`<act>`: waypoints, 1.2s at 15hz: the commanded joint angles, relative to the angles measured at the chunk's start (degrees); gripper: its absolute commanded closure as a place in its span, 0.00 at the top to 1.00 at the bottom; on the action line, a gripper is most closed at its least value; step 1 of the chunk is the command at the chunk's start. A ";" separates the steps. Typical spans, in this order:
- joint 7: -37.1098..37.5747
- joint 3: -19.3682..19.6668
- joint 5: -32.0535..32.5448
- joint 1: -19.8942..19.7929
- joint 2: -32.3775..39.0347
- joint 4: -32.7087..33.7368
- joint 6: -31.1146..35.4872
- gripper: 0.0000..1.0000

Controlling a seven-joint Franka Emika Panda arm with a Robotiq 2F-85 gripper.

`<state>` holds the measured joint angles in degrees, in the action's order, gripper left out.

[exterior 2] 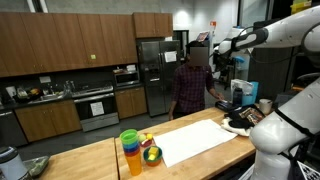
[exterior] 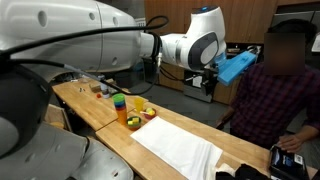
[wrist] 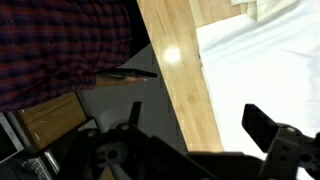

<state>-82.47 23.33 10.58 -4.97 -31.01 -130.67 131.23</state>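
Note:
My gripper (wrist: 200,128) is open and empty, with its two dark fingers wide apart in the wrist view. It hangs high above the far edge of the wooden table (wrist: 180,70), over the edge of a white cloth (wrist: 270,70). In both exterior views the gripper (exterior: 213,78) (exterior 2: 222,62) is raised well above the table, close to a person in a plaid shirt (exterior: 272,95) (exterior 2: 190,88). The white cloth (exterior: 180,145) (exterior 2: 195,140) lies flat on the table. A blue thing (exterior: 237,66) shows next to the wrist.
Stacked coloured cups (exterior 2: 130,152) (exterior: 120,104) and a bowl of fruit (exterior 2: 152,155) (exterior: 135,122) stand beside the cloth. A black device (exterior: 285,158) sits at the table's end. Kitchen cabinets and a fridge (exterior 2: 152,75) are behind.

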 commanded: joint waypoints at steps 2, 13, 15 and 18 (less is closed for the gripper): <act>2.11 -0.83 -3.41 -1.06 1.27 -0.57 -1.79 1.00; -27.90 1.42 -18.70 3.15 1.50 -4.64 -8.31 1.00; -29.46 1.55 -19.10 3.39 1.85 -4.67 -8.61 1.00; -38.36 2.05 -20.88 6.12 0.62 -5.35 -11.07 1.00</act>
<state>-113.45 26.20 -8.42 0.47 -29.49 -135.53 122.01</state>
